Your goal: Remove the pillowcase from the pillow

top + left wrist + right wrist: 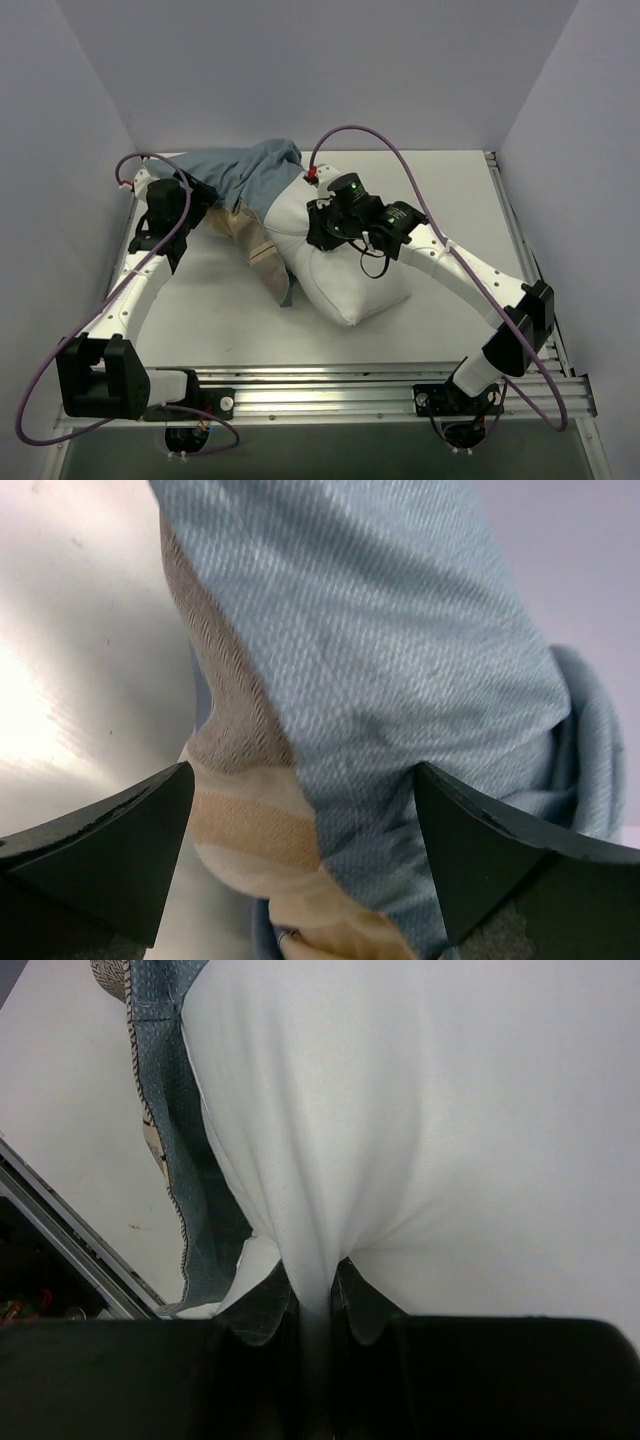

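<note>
Surroundings: 2 purple cables (pixel 372 133) loop over the arms, and an aluminium rail (pixel 330 385) runs along the near edge. The right arm reaches to the pillow (pixel 345 285).
Pillowcase (pixel 235 175): blue with tan blocks, bunched at far left, covering the pillow's far-left end.
Pillow: white, plump, central, mostly bare.
Left end effector (pixel 300 780): jaws wide apart, cloth between them.
Right end effector (pixel 315 1310): clamped on pinched pillow fabric.
Tabletop (pixel 200 320): pale grey.
Walls (pixel 300 70): plain lilac-grey, 3 sides.

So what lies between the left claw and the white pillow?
The bunched pillowcase, grey-blue side out, fills that stretch up to the pillow in the top view; the left wrist view shows it between the open fingers of the left claw.
</note>
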Controlling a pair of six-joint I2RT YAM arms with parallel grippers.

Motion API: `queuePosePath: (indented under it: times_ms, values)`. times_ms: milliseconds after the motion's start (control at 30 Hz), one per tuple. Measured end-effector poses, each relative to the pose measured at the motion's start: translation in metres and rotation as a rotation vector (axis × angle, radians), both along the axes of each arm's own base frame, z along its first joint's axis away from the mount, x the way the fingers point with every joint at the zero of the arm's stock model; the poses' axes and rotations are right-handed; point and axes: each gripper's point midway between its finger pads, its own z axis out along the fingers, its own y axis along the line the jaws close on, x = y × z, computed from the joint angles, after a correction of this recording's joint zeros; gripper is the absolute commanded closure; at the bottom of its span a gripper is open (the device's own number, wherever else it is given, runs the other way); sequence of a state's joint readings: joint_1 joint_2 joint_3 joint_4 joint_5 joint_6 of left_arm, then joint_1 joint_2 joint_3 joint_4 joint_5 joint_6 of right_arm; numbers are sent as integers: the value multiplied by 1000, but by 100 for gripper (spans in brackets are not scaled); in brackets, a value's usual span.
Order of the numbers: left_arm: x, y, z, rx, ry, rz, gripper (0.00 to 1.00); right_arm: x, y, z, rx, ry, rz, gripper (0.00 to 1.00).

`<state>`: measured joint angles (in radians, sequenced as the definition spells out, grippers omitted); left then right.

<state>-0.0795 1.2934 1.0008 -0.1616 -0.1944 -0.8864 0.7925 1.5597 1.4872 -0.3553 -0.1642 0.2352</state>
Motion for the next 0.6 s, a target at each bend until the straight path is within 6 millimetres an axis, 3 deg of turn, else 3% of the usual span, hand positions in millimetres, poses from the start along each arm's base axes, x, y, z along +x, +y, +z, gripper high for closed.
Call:
queuePosePath:
  times_ms: [133,333,433,567,600]
  values:
    - [8,5,10,1,-50,19,0,-4,-3,-2,-1,6,4,100]
    - [20,11,7,3,-68,28,18,-9,-6,-3,1,9,9,100]
    - [25,11,13,7,-101,21,36,-9,-5,-3,3,8,11,100]
    - [29,12,16,19,-119,8,69,-11,-7,-6,5,10,13,100]
    - [29,13,16,25,-119,7,73,-12,-8,-7,7,8,14,100]
